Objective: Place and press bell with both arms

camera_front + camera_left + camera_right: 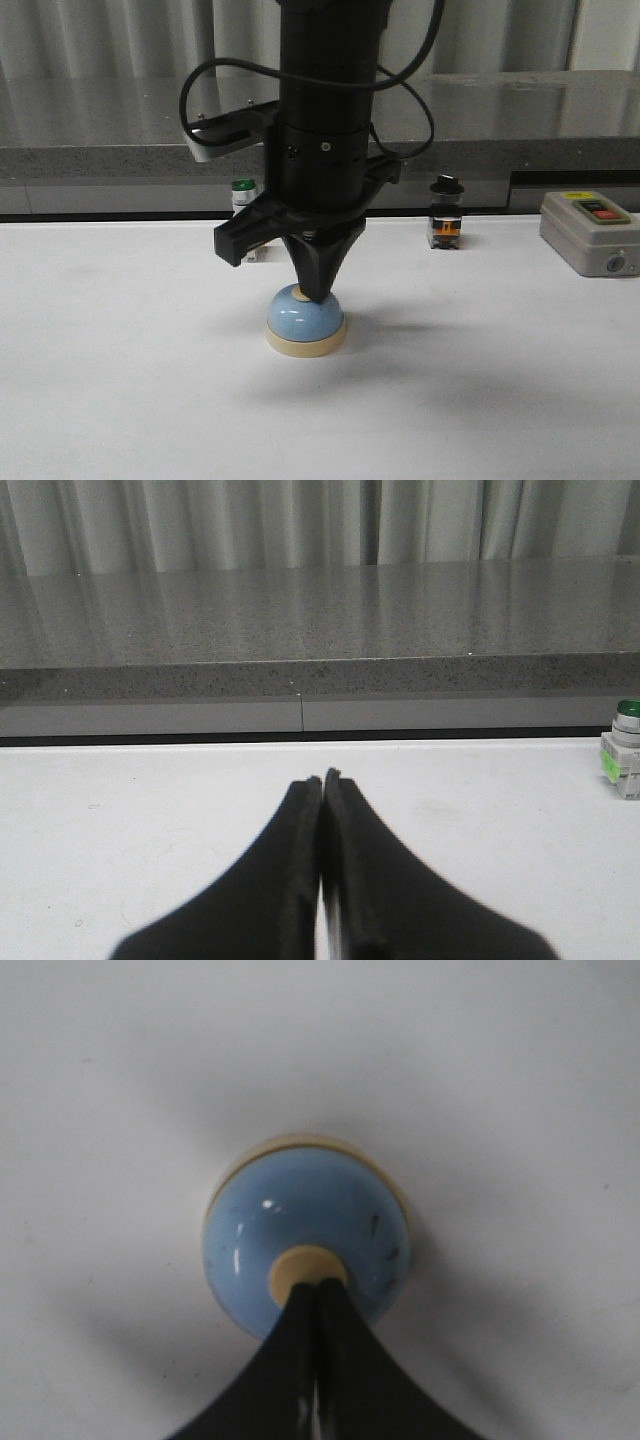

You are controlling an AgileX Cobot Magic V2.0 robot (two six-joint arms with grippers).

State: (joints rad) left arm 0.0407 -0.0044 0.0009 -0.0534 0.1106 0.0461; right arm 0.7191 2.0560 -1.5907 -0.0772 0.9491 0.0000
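White table (120, 400), closed right gripper (318, 1282) on bell (300, 1220)

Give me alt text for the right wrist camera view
The right end effector, its fingers closed together, touches its tip to the cream button of a light-blue desk bell. The bell sits upright on its cream base on a plain white table.

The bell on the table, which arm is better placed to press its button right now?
The right. Its shut gripper sits tip-down on the cream button of the bell. The left gripper, also shut, points over bare table with no bell in its view.
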